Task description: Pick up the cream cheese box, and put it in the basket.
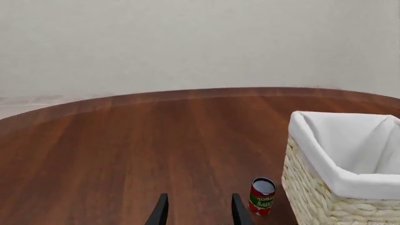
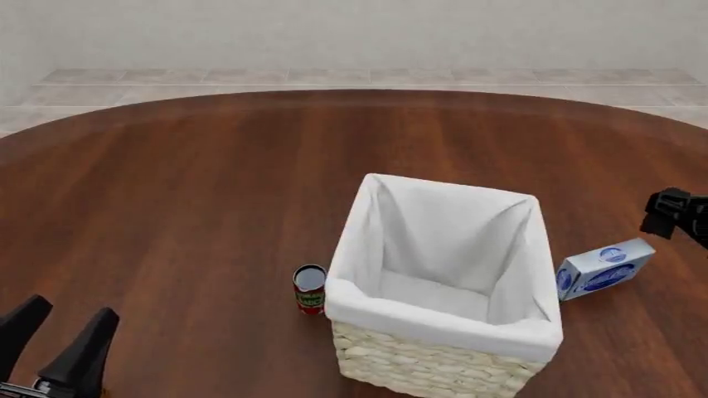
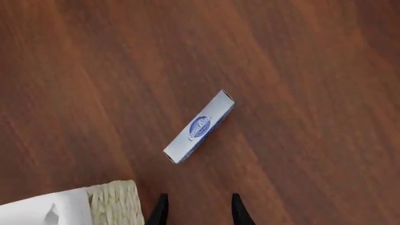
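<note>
**Can on dark wood**

A small red-labelled tin can stands upright on the round reddish-brown wooden surface (its grey lid faces up). Beyond the surface's far edge lie a pale tiled floor and a plain off-white wall.

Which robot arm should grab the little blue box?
The right gripper. It hangs open above the cream cheese box, on the basket's right side. The left gripper is far off, beyond the basket and the can.
</note>
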Controlling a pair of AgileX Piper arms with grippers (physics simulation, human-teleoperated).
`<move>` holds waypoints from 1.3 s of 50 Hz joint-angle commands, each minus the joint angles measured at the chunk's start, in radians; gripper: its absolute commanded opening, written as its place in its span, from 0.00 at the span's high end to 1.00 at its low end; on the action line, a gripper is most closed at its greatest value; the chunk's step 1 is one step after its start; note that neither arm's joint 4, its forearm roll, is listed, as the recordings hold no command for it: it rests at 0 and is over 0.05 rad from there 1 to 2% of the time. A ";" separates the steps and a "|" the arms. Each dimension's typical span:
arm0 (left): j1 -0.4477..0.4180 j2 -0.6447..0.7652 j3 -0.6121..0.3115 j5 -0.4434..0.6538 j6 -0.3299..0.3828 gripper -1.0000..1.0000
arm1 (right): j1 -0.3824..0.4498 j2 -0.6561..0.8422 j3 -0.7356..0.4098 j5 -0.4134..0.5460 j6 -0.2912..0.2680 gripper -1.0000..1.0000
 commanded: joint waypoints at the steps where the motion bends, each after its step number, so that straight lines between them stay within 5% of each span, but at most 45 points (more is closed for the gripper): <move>1: -0.004 0.000 0.008 -0.004 0.005 0.00 | -0.003 0.095 0.010 -0.052 -0.022 0.00; 4: -0.006 0.001 0.011 -0.006 0.005 0.00 | -0.033 0.118 0.020 -0.077 -0.059 0.00; 8: -0.010 0.000 0.010 -0.004 0.007 0.00 | -0.027 0.120 0.060 -0.101 -0.042 0.00; 9: -0.010 0.000 0.010 -0.003 0.007 0.00 | -0.014 0.118 0.073 -0.105 0.000 0.00; 11: -0.011 0.000 0.010 -0.004 0.004 0.00 | -0.119 0.130 0.048 -0.126 -0.028 0.00; 17: -0.016 -0.001 0.008 -0.004 0.011 0.00 | -0.085 0.138 0.067 -0.132 -0.038 0.00; 27: -0.021 -0.001 0.016 -0.009 0.022 0.00 | 0.033 0.152 0.054 -0.130 0.060 0.00; 28: -0.021 -0.001 0.016 -0.008 0.023 0.00 | 0.051 0.144 0.057 -0.140 0.116 0.00; 41: -0.027 0.000 0.021 -0.009 0.034 0.00 | 0.116 0.204 0.083 -0.212 0.156 0.00; 42: -0.027 0.000 0.022 -0.009 0.035 0.00 | 0.129 0.201 0.092 -0.227 0.208 0.00; 51: -0.029 0.000 0.020 -0.006 0.041 0.00 | 0.100 0.288 0.023 -0.259 0.155 0.00; 65: -0.028 0.001 0.027 -0.008 0.043 0.00 | 0.039 0.374 0.045 -0.335 0.144 0.00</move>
